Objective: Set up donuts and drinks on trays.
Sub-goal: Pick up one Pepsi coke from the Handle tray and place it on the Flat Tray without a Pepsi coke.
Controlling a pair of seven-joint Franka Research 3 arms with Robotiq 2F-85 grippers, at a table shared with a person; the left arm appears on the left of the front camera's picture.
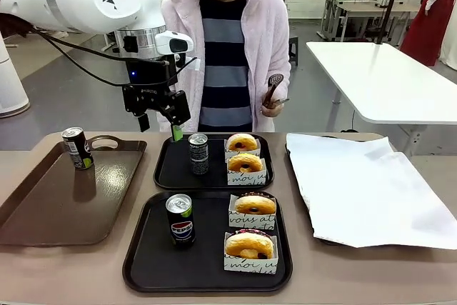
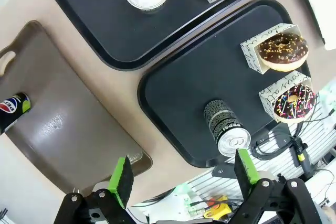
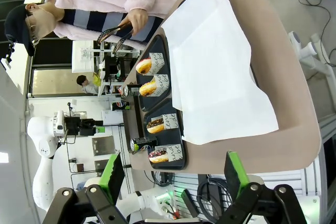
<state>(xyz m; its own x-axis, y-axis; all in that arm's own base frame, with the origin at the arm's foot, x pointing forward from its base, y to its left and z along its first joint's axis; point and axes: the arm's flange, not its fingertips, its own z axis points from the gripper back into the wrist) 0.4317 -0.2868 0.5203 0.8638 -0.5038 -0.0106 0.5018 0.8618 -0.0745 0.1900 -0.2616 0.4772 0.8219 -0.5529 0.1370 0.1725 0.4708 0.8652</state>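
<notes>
Far left: glossy brown tray with handles (image 1: 43,201), one dark soda can (image 1: 76,148) upright on its far part, not on a black tray. Left gripper (image 1: 163,121) hangs above the far matte black square tray (image 1: 171,169), near its left rim, jaws apart, holding nothing. That tray carries a grey-patterned can (image 1: 198,153) and one yellow-glazed and one red-glazed ring donut (image 1: 244,153) in white paper holders. Near black tray (image 1: 150,262): Pepsi-logo can (image 1: 180,220), two more holder donuts (image 1: 253,226). Person's hand (image 1: 272,107) holds tongs behind the far tray. Right: white-paper-lined tray (image 1: 371,191), bare. Right gripper (image 3: 173,174) off the table's right end, fingers spread, empty. Both trays look set; step judged near finished. Next move likely fetching the leftover can: swing left, descend, straddle it upright.
</notes>
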